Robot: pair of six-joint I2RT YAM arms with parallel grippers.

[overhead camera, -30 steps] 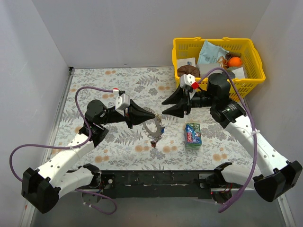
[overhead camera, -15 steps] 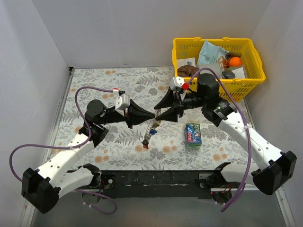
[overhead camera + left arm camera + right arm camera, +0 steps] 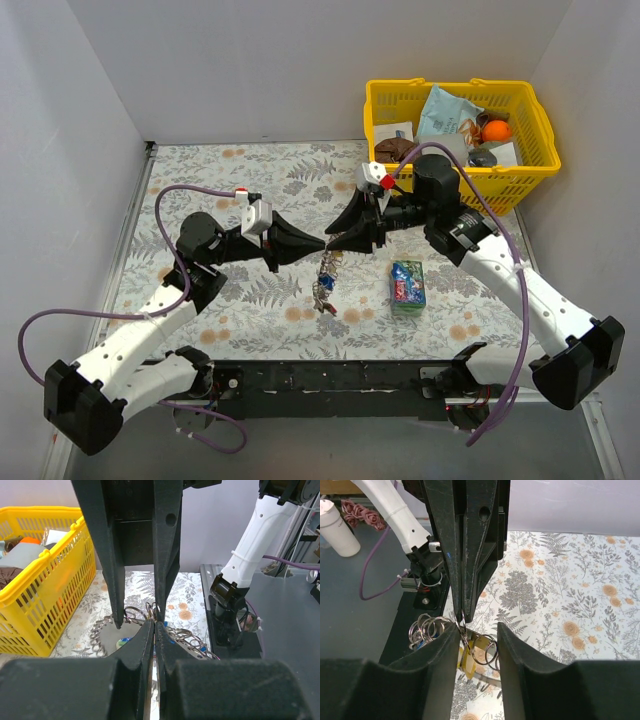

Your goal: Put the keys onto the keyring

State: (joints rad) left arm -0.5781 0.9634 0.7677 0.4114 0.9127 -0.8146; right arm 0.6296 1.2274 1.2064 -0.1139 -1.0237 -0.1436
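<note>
My left gripper [image 3: 322, 243] is shut on the silver chain keyring [image 3: 327, 265] and holds it above the table. The keys [image 3: 323, 290] hang from it in a bunch. In the left wrist view the left gripper [image 3: 155, 624] pinches the rings, with the chain [image 3: 100, 630] looping to both sides. My right gripper [image 3: 336, 239] is open, tip to tip with the left one. In the right wrist view the right gripper [image 3: 476, 630] has its jaws either side of a split ring [image 3: 486, 647] and a yellow key [image 3: 471, 657], just below the left gripper's tip [image 3: 461, 611].
A blue-green snack packet [image 3: 407, 284] lies on the floral cloth right of the hanging keys. A yellow basket [image 3: 525, 180] with several items stands at the back right, close behind the right arm. White walls close the left, back and right sides.
My right gripper has moved left, up to the left gripper's tip. The keyring, spread as a wide loop a second ago, now hangs as a narrow bunch. The left arm has barely moved.
</note>
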